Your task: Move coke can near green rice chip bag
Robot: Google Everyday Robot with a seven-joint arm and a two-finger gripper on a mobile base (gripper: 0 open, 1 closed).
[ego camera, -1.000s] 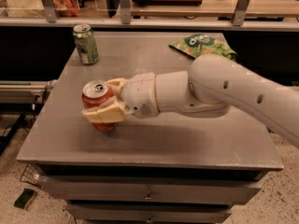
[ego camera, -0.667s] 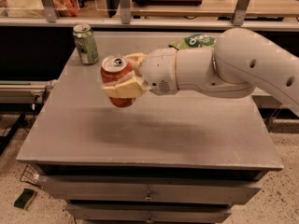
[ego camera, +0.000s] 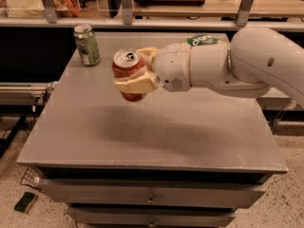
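My gripper (ego camera: 135, 70) is shut on the coke can (ego camera: 127, 68), a red can with a silver top. I hold it upright in the air above the middle-left of the grey table (ego camera: 152, 127). The green rice chip bag (ego camera: 203, 40) lies at the back right of the table. Only a small green strip of it shows above my white arm (ego camera: 228, 65); the rest is hidden.
A green-and-white can (ego camera: 87, 44) stands at the back left corner of the table. Behind the table runs a shelf with metal posts (ego camera: 126, 4). The table has drawers (ego camera: 152, 198) on its front. A small green object (ego camera: 24, 202) lies on the floor at lower left.
I have lifted the coke can off the table and carried it up and to the right, toward the back of the table. The arm now covers most of the green bag.
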